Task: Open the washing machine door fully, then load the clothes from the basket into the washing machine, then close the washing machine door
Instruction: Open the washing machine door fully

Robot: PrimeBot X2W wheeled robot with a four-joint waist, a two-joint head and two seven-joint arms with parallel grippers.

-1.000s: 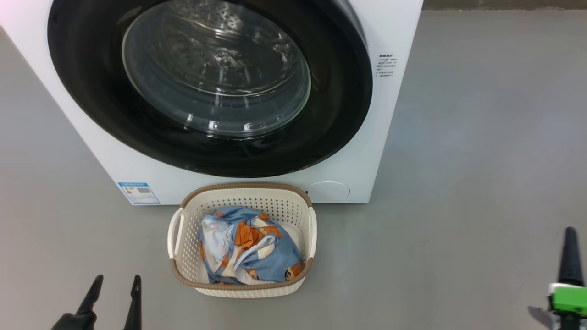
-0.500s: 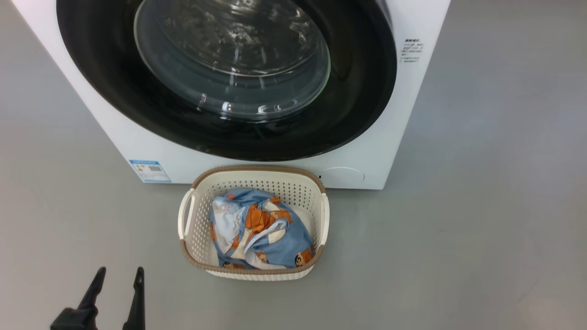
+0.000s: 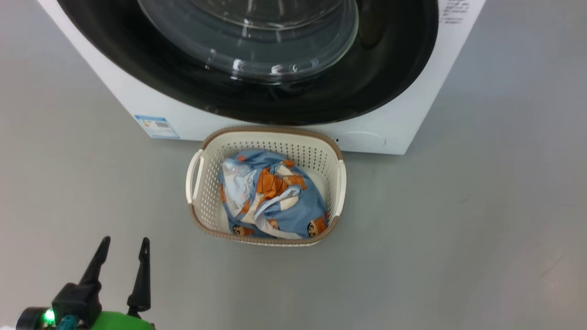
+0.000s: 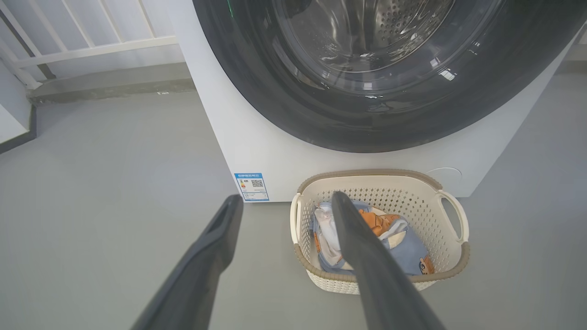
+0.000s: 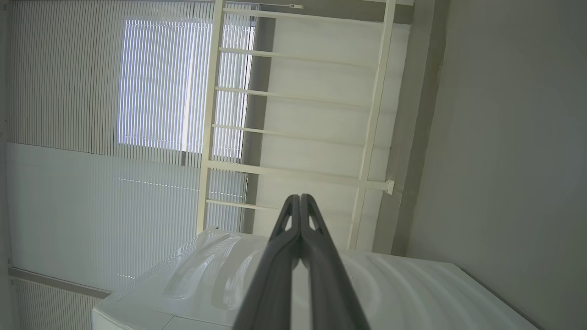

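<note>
Cream-white perforated plastic basket [image 3: 206, 201] holding light-blue printed clothes [image 3: 275, 197] stands just before the big white washing machine [image 3: 390, 133], whose black-ringed round glass door [image 3: 183, 82] is closed. Left gripper [image 3: 126, 239] has its fingers spread and empty. Right gripper [image 5: 299, 197] is pinched together on nothing.

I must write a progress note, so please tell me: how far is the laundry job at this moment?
Done: nothing visible. The washing machine door looks shut, and the clothes lie in the basket. In hand: nothing gripped; the left end effector hangs open, apart from the basket; the right end effector is shut and empty. Left: opening, loading, closing.
</note>
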